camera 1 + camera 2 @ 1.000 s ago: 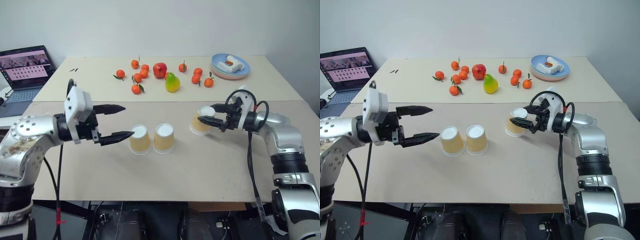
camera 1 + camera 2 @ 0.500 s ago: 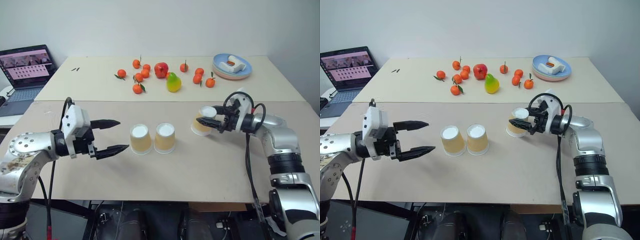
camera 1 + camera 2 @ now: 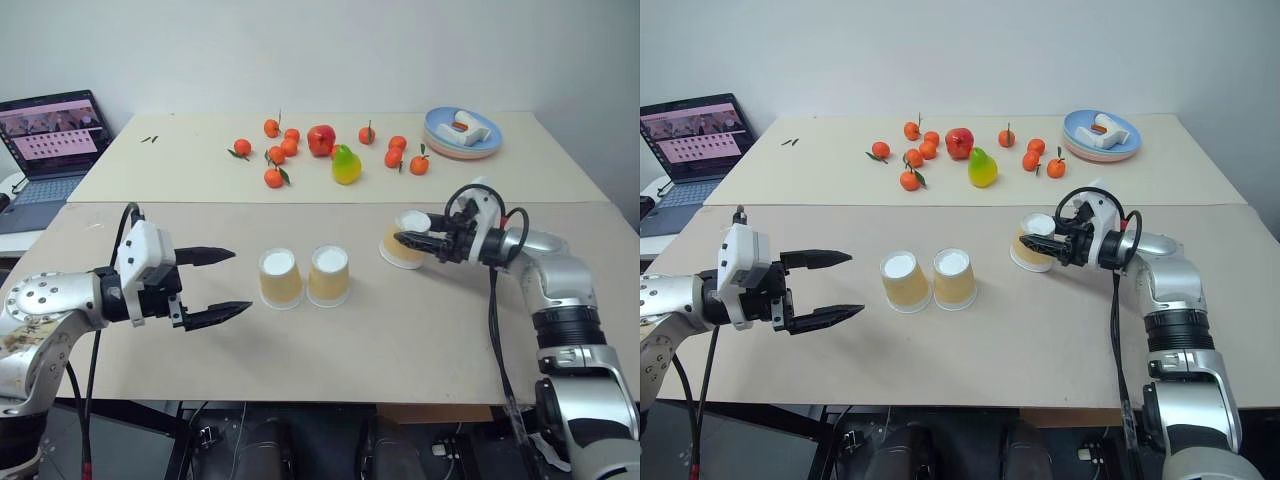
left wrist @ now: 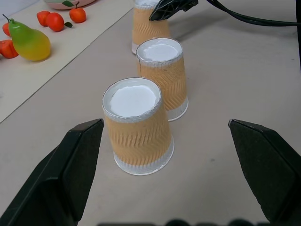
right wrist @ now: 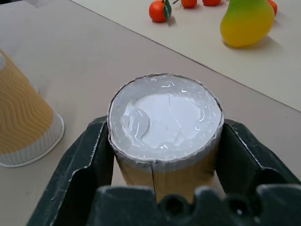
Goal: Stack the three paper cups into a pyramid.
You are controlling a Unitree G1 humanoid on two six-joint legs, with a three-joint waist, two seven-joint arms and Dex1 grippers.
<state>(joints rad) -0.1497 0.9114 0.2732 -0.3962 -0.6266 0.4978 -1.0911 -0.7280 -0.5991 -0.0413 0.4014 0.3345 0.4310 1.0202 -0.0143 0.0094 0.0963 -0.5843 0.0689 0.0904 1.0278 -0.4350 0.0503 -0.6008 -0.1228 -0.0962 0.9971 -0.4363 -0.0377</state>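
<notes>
No text, label, brand, number or sign can be read here. The laptop at the upper left of the head views has a lit screen with rows of small marks, too fine to make out. The paper cups carry only a ribbed pattern, no print.

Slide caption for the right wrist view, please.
Right gripper fingers clamp the upside-down third paper cup on the table.
</notes>
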